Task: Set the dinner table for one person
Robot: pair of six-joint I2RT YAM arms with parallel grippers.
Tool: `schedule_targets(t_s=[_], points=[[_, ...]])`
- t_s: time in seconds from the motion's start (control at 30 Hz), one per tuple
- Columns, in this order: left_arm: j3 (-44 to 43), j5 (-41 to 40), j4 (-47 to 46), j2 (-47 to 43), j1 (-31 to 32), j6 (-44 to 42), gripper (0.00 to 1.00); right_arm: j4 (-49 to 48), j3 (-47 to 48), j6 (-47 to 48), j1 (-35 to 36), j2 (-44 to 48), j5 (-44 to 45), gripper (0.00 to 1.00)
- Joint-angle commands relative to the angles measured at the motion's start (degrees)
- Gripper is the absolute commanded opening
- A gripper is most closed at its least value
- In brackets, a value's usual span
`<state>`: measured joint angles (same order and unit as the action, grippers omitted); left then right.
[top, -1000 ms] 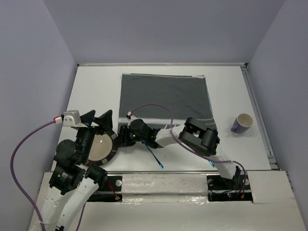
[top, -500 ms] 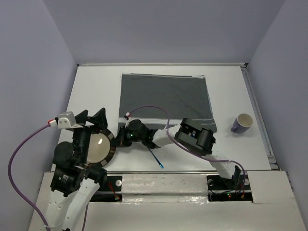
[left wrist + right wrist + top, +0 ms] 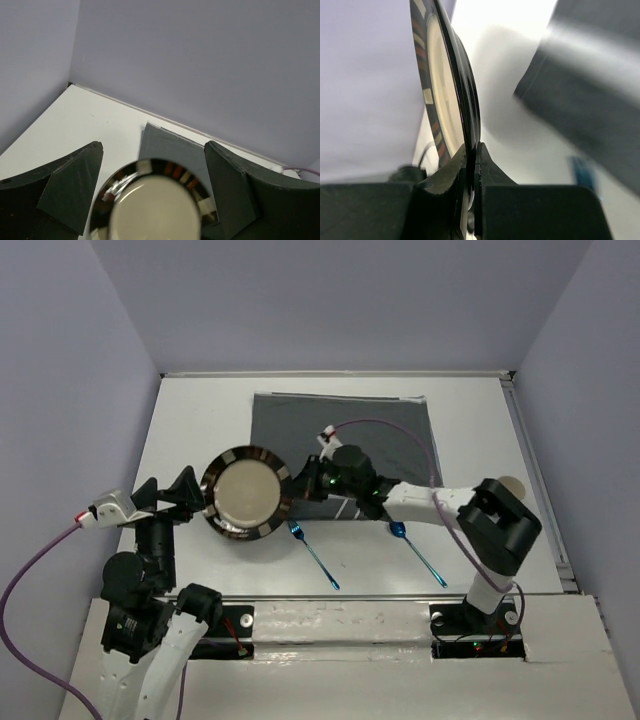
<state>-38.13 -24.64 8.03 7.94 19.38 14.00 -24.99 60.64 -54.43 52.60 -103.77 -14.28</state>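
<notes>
A round plate (image 3: 246,492) with a cream centre and a dark patterned rim hangs tilted above the white dinner table (image 3: 190,420), near the left edge of the dark grey placemat (image 3: 370,435). My right gripper (image 3: 298,483) is shut on the plate's right rim. In the right wrist view the plate (image 3: 445,90) stands edge-on, pinched in the right gripper (image 3: 472,150). My left gripper (image 3: 170,495) is open just left of the plate, not touching it. From the left wrist the plate (image 3: 155,205) shows between the wide-apart fingers (image 3: 70,185).
A blue fork (image 3: 313,555) and a blue spoon (image 3: 418,550) lie on the table near the front edge. A purple cup (image 3: 510,483) at the right is mostly hidden behind my right arm's elbow. Walls close in the table's sides and back.
My right gripper closed on the plate's rim and carried it up and to the right towards the placemat. The left arm drew back to the left, still open. The spoon came into view.
</notes>
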Motion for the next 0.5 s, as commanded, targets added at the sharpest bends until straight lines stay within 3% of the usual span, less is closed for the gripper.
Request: schedule_targets(t_s=[0.0,0.17,0.47], points=[[-0.37,1.17,-1.79,1.46,-0.30,-0.47,0.94,-12.36,-3.59,-0.32,-9.16,10.67,1.28,0.00],[-0.28,2.58,-1.88,2.51,-0.57,-0.38,0.93,-10.00,-7.56,0.38,-20.06,13.33,-0.03,0.00],[-0.19,4.16,-2.14,3.92,-1.01,-0.20,0.93,-9.90,-7.30,0.03,-29.04,9.30,-4.70,0.00]])
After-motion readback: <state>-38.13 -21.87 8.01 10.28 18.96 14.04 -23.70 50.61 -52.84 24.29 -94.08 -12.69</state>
